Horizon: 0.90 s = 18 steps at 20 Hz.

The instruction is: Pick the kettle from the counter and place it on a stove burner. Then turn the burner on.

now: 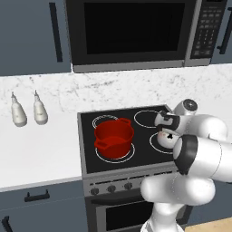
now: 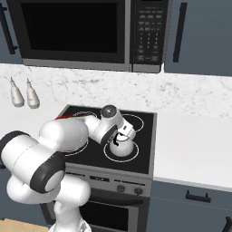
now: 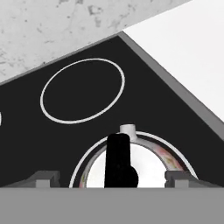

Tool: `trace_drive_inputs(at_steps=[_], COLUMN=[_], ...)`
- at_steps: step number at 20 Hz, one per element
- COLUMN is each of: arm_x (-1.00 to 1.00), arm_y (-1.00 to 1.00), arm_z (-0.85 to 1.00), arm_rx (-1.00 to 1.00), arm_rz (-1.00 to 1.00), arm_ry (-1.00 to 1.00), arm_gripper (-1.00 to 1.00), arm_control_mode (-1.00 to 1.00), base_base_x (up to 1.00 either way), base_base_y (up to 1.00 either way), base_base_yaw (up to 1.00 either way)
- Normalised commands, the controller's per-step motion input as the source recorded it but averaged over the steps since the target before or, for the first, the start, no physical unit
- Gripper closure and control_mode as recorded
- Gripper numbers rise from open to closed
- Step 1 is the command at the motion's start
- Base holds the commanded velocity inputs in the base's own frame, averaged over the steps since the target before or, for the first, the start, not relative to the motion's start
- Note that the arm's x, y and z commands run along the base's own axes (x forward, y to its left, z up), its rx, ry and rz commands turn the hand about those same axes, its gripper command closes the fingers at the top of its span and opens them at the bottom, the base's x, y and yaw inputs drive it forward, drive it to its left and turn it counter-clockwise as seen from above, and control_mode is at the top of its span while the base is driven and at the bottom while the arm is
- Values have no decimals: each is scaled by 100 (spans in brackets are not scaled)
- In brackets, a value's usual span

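a: you have the white desk (image 1: 36, 154) running on both sides of the black stove (image 1: 131, 136), with the marble backsplash (image 1: 113, 88) behind it and the microwave (image 1: 136, 31) hanging above.

b: what sits on the stove?

a: you see a red pot (image 1: 113, 137) on the front left burner, two handles, standing upright. the kettle (image 2: 122, 146) stands on the front right burner ring (image 2: 108, 156), upright, its black handle (image 3: 119, 159) arching over the top.

b: so where are your fingers?

a: your fingers (image 3: 116, 177) hover right above the kettle. in the hand view you see the two tips spread wide, one at each side of the kettle's body, with the black handle rising between them. neither tip touches the handle. they pinch nothing.

b: and from the base cameras?

a: in the right base view the hand hangs just over the kettle, and the arm reaches across the cooktop from the left. in the left base view your own elbow covers much of the kettle.

b: anything else on the desk?

a: two small white bottles (image 1: 28, 110) stand side by side at the far left, close to the backsplash, well apart from the stove. the stove knobs (image 1: 111, 188) line the front panel below the cooktop; you cannot tell how they are turned.
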Motion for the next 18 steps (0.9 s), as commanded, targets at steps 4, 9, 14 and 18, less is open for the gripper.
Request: trace_drive_inputs(at_steps=[4, 9, 14, 18], arm_x=[-29, -88, -100, -96], arm_y=[0, 17, 31, 48], arm_z=[73, 73, 4, 0], arm_rx=[-4, -7, -7, -8], arm_rz=[0, 0, 0, 9], arm_ry=[0, 0, -1, -1], arm_gripper=[-100, -100, -100, -100], arm_control_mode=[-100, -100, -100, -100], base_base_x=[0, 0, 0, 0], base_base_y=[0, 0, 0, 0], base_base_yaw=[0, 0, 0, 0])
